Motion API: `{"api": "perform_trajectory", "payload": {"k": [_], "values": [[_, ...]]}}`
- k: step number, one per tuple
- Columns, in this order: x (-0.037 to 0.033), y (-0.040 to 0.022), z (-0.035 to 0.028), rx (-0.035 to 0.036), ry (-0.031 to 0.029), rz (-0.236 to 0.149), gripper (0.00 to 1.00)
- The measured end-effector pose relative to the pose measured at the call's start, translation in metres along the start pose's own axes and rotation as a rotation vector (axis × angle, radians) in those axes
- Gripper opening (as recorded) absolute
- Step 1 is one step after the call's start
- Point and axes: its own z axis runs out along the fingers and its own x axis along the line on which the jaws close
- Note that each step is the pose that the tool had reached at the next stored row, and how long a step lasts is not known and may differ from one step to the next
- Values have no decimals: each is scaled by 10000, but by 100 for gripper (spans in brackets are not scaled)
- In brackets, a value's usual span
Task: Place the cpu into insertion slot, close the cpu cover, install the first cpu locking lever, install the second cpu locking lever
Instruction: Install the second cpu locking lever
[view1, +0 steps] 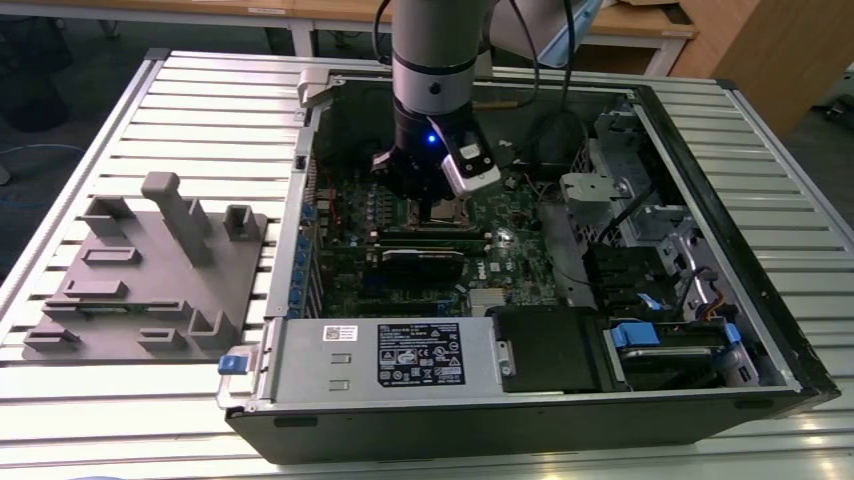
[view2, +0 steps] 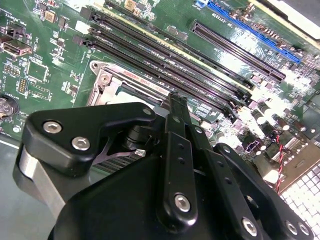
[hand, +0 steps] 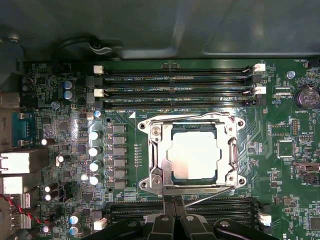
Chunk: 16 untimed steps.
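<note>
The cpu (hand: 194, 156) lies flat in the insertion slot (hand: 150, 150), its pale metal top showing through the cut-out. The silvery cpu cover (hand: 231, 150) is folded down over it. One thin lever wire (hand: 185, 117) runs along the slot's far edge, and another (hand: 215, 192) runs along the near edge, beside my fingertips. My gripper (hand: 173, 201) is shut, with its tip at the slot's near edge; whether it touches the lever I cannot tell. In the second wrist view the shut gripper (view2: 174, 98) ends at the cover's corner (view2: 106, 80). In the exterior view the gripper (view1: 427, 203) is low over the slot (view1: 442, 213).
Long black memory slots (hand: 175, 80) flank the socket on both sides (hand: 220, 207). The open computer case (view1: 721, 250) lies on a slatted metal table (view1: 200, 110), with a power supply (view1: 387, 355) at the front, drive bays (view1: 627, 190) at the exterior view's right and a grey fixture (view1: 147, 270) at its left.
</note>
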Motion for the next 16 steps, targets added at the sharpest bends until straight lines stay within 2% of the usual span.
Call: {"api": "perform_trajectory", "payload": {"k": [16], "values": [[1, 0, 25, 1, 1, 0, 11]]}}
